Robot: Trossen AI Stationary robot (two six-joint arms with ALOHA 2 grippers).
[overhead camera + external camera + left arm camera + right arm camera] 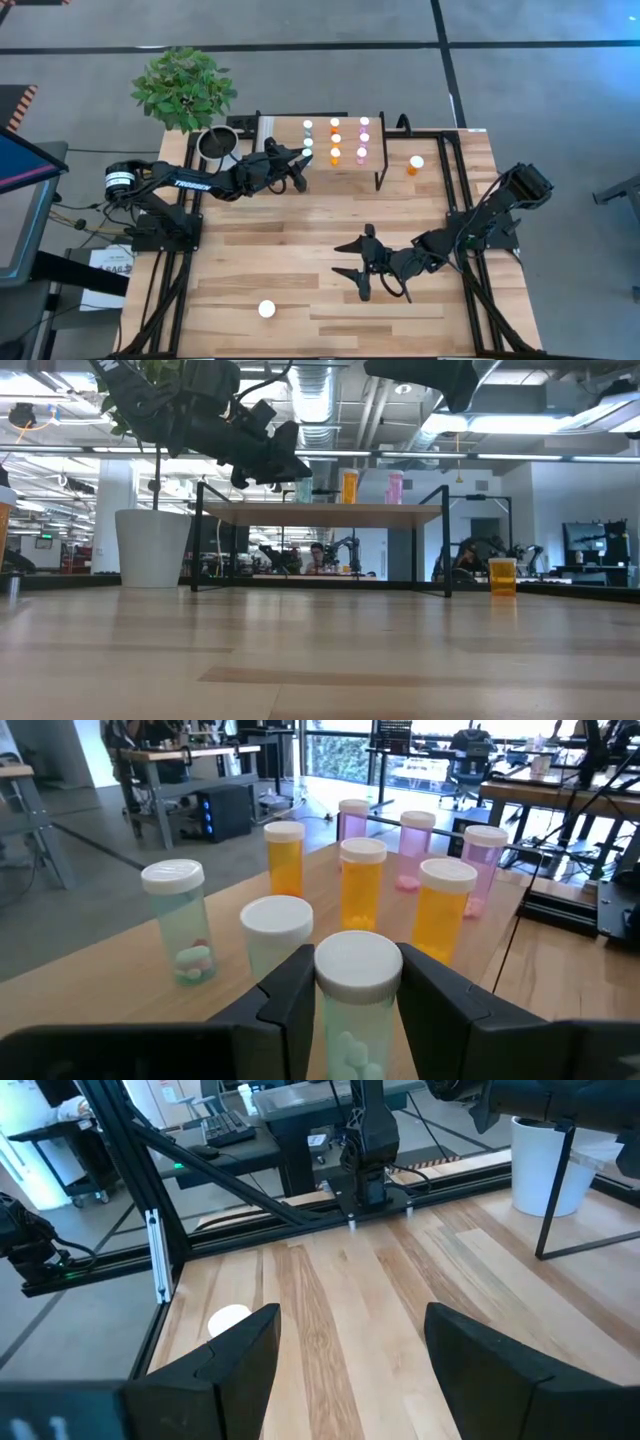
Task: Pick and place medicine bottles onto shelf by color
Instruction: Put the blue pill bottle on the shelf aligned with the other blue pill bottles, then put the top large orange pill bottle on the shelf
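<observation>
Teal bottle sits clamped between the left gripper's fingers, at the near edge of the shelf. Just beyond stand two more teal bottles, then orange and pink rows. A crooked release could topple those neighbours. Right gripper hangs partly open, holding nothing, over mid-table.

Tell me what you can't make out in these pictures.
- Colour of the lone bottle near the table's front edge: high view shows only its white cap.
- Left gripper contact with the teal bottle: unclear.
- Shelf back rows: low view hides them behind front bottles.
</observation>
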